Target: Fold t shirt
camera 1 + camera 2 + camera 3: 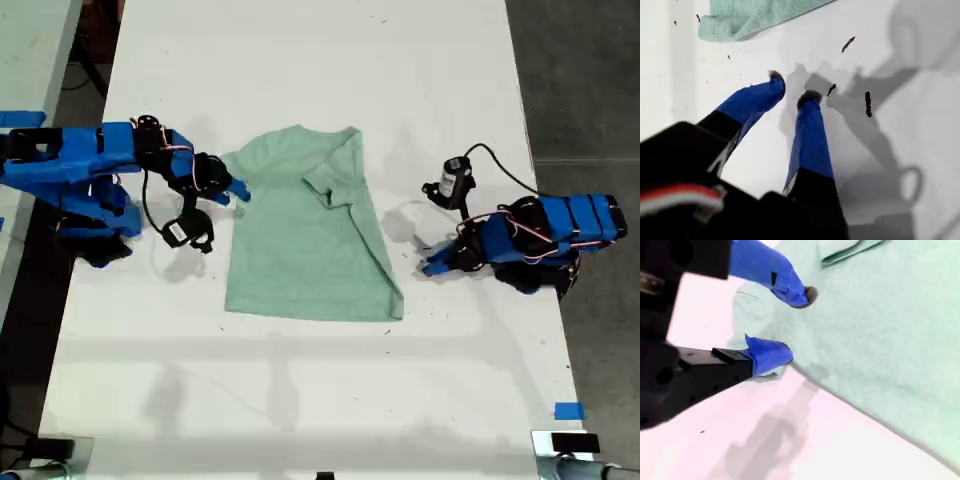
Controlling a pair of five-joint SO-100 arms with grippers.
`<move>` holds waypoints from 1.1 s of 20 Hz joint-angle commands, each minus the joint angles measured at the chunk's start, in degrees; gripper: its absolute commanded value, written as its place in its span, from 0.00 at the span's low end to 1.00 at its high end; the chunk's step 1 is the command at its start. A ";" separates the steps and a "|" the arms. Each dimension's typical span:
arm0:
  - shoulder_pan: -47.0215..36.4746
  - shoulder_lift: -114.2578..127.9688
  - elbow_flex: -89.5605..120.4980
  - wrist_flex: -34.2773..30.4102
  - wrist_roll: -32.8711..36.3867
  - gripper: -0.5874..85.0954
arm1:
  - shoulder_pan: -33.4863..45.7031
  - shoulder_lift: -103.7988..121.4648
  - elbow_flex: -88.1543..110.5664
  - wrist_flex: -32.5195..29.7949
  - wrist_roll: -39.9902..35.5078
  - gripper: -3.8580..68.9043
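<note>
— How is the light? Bright overhead, washing the white table point(320, 60) pale; soft doubled shadows fall beside each arm.

— And sharpness? Exterior view crisp; both wrist views blur close to the lens.

Exterior view: overhead, straight down on worktop point(320, 60). Both wrist views: close, angled down along each hand; t shirt point(305, 225) shared with exterior.
</note>
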 commanded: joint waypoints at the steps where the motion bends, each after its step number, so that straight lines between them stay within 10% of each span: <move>1: -9.58 -5.71 -6.42 2.29 5.10 0.23 | 0.44 0.35 2.46 -1.76 -0.88 0.17; 15: -25.40 -32.08 -11.25 -2.72 11.07 0.29 | 0.44 0.35 2.46 -1.76 -0.88 0.16; 18: -24.61 -34.45 -12.30 -3.52 11.78 0.00 | 0.44 0.35 2.46 -1.76 -0.88 0.16; 22: -23.03 -36.47 -14.50 -3.08 12.39 0.00 | 0.44 0.35 2.46 -1.76 -0.88 0.16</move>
